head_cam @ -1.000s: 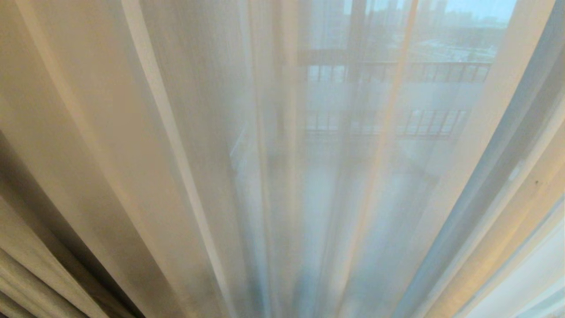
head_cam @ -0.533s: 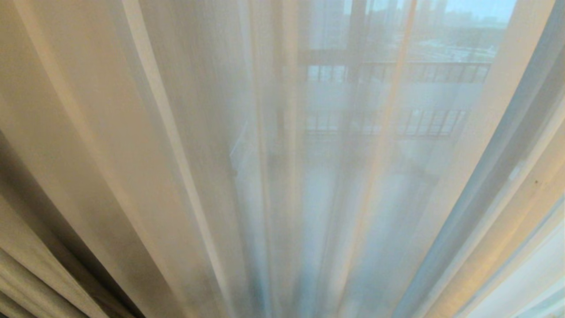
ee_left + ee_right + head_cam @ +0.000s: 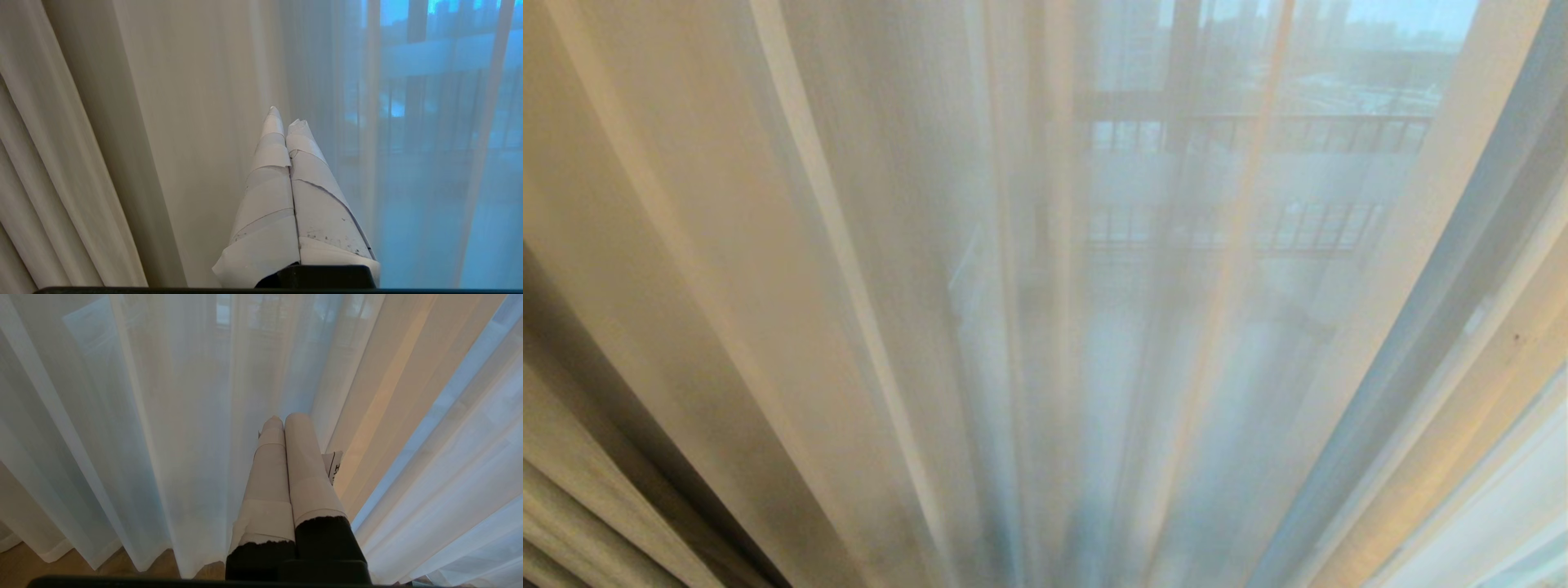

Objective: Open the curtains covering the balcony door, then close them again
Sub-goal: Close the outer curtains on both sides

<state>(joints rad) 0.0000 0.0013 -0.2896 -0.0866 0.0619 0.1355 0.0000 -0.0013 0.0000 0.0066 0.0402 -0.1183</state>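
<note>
The head view is filled by the curtains [image 3: 866,269] hanging close in front of the robot. The thin white see-through layer covers the middle and right of the view in long vertical folds. At the lower left edge hang the heavy, pale grey-beige drapes [image 3: 572,506], bunched in deep pleats with dark shadow between them. Neither arm shows in this view.

Through the thin fabric the balcony door [image 3: 1180,73] is faintly visible as a dark upright frame with a lighter band across the glass. Behind it stands a dark railing [image 3: 1258,135] with vertical bars, and beyond that a hazy blue-grey skyline. The curtains cover the door.

In the left wrist view, the left claw [image 3: 286,120] points at the curtains where the opaque drape [image 3: 81,143] meets the thin layer [image 3: 408,163]. Its two fingers, wrapped in white tape, are pressed together with nothing between them. Whether the tips touch the fabric cannot be told.

In the right wrist view, the right claw [image 3: 284,418] is also fully closed and empty, its taped fingers side by side, aimed at the thin white folds [image 3: 163,416]. A small white tag [image 3: 334,465] sits just beside the fingers. The hems [image 3: 102,559] hang just above a strip of wooden floor [image 3: 24,571].
</note>
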